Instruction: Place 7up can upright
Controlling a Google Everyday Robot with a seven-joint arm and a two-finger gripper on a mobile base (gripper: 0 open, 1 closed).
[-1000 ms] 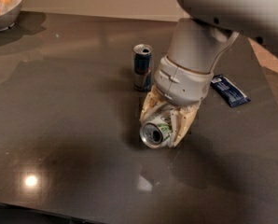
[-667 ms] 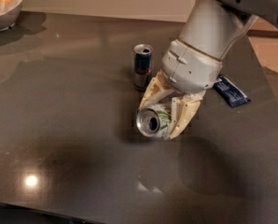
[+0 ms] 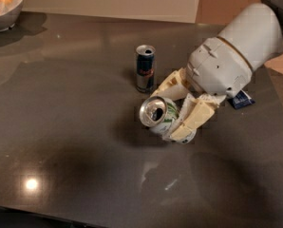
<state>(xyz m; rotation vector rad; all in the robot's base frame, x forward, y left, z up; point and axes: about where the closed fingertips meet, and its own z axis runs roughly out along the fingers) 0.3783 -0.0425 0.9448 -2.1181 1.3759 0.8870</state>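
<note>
Near the blue can (image 3: 145, 68), the pincer (image 3: 172, 114) clamps the tilted green-marked 7up can (image 3: 155, 112).

Dark glossy desk (image 3: 61, 108), white arm reaching in from the right, gripper (image 3: 172, 116) near the middle, jaws clamped around a 7up can (image 3: 155, 112) tipped sideways, blue can (image 3: 145, 68) upright just behind, blue packet (image 3: 240, 99) under the arm, bowl (image 3: 4, 22) at far-left corner.
</note>
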